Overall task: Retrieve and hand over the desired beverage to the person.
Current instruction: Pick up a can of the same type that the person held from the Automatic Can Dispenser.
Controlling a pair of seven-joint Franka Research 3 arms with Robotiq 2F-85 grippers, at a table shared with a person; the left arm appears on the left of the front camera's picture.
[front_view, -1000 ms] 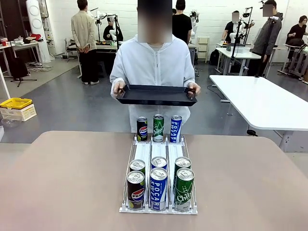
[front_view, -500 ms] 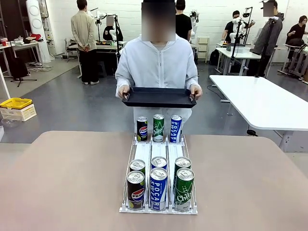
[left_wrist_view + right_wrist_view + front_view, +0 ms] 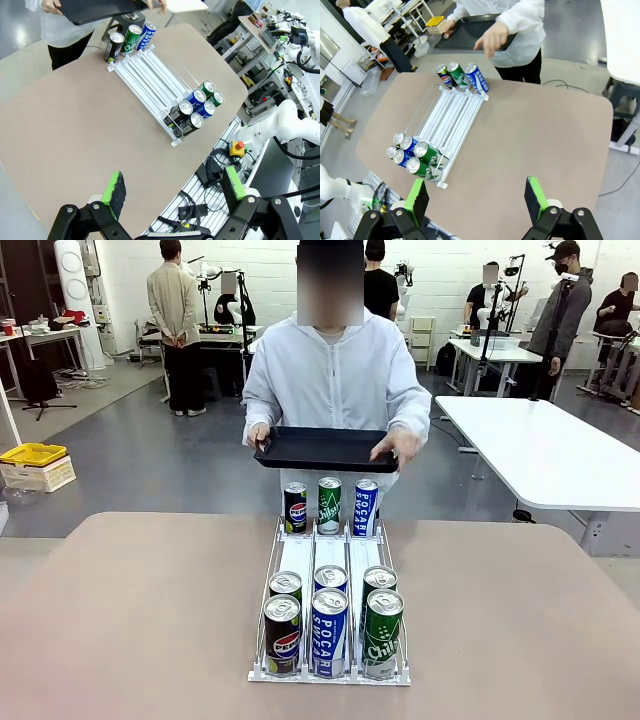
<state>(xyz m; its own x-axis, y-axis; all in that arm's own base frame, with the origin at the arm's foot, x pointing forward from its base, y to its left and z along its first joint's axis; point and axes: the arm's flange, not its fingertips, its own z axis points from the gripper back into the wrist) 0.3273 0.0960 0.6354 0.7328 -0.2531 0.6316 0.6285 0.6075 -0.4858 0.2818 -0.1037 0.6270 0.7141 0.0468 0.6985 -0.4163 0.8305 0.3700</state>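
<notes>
1. Compared with half a second ago, the person's left hand [image 3: 400, 447] is coming off the edge of the tray [image 3: 325, 448] and reaching forward over it, and the person [image 3: 335, 380] is standing slightly further to picture right.
2. The person's right hand [image 3: 259, 433] is gripping the opposite end of the black tray, just beyond the far edge of the table [image 3: 130, 610].
3. In the right wrist view, the left hand's fingers are pointing down towards the far cans [image 3: 329, 505]; which can they are indicating cannot be told.
4. The clear three-lane rack [image 3: 330, 555] is lying mid-table. At its far end a dark, a green and a blue can are standing side by side.
5. The near cans [image 3: 329, 625] are standing at the near end in two rows of three: dark, blue, green.
6. The left gripper [image 3: 173, 186] is hanging high above the table with its jaws spread wide, gripping nothing.
7. The right gripper [image 3: 477, 195] is hanging likewise, jaws spread wide, well apart from every can.
</notes>
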